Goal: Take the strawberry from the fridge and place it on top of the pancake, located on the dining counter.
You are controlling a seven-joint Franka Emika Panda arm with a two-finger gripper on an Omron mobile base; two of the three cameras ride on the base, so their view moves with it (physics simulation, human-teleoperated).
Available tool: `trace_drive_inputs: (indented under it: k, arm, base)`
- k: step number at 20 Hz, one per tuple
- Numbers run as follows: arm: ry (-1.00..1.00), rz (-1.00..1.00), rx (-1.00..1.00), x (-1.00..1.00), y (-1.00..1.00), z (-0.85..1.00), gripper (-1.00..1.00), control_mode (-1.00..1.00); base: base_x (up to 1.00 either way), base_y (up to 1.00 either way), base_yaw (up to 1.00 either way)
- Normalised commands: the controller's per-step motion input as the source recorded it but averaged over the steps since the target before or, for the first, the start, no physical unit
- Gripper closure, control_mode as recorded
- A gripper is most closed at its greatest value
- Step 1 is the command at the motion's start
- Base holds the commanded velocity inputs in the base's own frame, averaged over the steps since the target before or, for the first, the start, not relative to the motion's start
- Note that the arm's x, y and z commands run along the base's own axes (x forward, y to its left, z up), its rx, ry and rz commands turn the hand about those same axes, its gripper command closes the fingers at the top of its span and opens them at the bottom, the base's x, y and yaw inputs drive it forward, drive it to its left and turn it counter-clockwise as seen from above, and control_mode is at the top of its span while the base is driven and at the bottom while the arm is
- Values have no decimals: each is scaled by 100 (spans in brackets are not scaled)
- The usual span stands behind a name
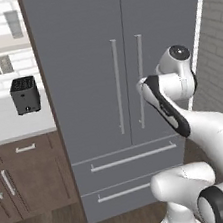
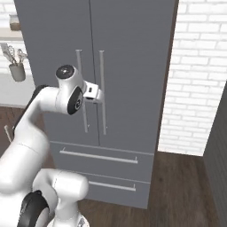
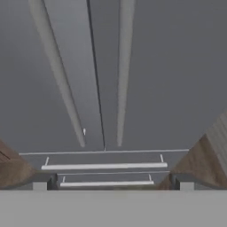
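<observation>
Fridge (image 1: 97,100), tall, grey, double-doored, shut, with two long thin vertical handles (image 1: 118,84) flanking the centre seam and two drawers below them. Claw (image 3: 113,179) spread wide, fingertips (image 3: 40,182) apart, hovering close before the handles near the seam. Black toaster (image 1: 25,94) on white counter (image 1: 9,123) left of fridge. White brick wall (image 2: 199,80) right of fridge.

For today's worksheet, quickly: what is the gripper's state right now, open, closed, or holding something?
Gripper: open, holding nothing, facing the closed fridge doors near the handles.
</observation>
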Motion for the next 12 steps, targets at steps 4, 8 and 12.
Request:
trace_drive_inputs:
  k: [4,8,12]
  arm:
    - [2,0,0,99,-3,0,-100,-100]
    - [-1,0,0,72,0,0,-100,-100]
    - [-25,0,0,44,-1,-9,-100,-100]
  base:
    - [0,0,0]
    - [0,0,0]
    - [0,0,0]
